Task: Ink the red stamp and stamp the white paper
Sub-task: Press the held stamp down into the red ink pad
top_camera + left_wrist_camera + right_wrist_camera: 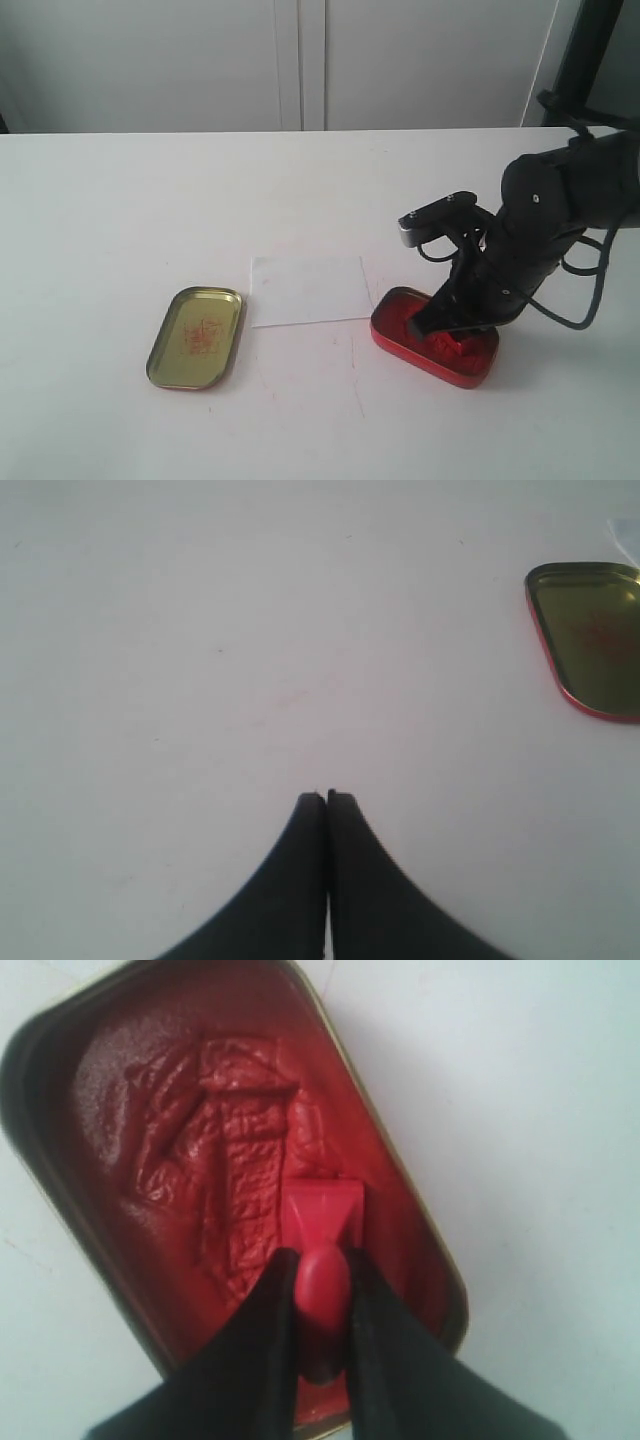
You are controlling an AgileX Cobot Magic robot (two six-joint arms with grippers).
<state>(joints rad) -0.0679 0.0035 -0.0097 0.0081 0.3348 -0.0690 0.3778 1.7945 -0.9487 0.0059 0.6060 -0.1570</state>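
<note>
Pinching the red stamp's [322,1216] knob in the right hand [320,1260], base seemingly flat in the ink tin [455,370]; advising pressing evenly, lifting straight. Holding left hand [326,800] pressed together. Noting white paper [308,289] beside tin.

Our right arm [545,220] reached in from the right and bent steeply downward. Its end effector [322,1256] pointed down, both fingers clamped on the knob of the red stamp [323,1222]. Our left end effector [326,798] hung with its fingertips pressed together.
</note>
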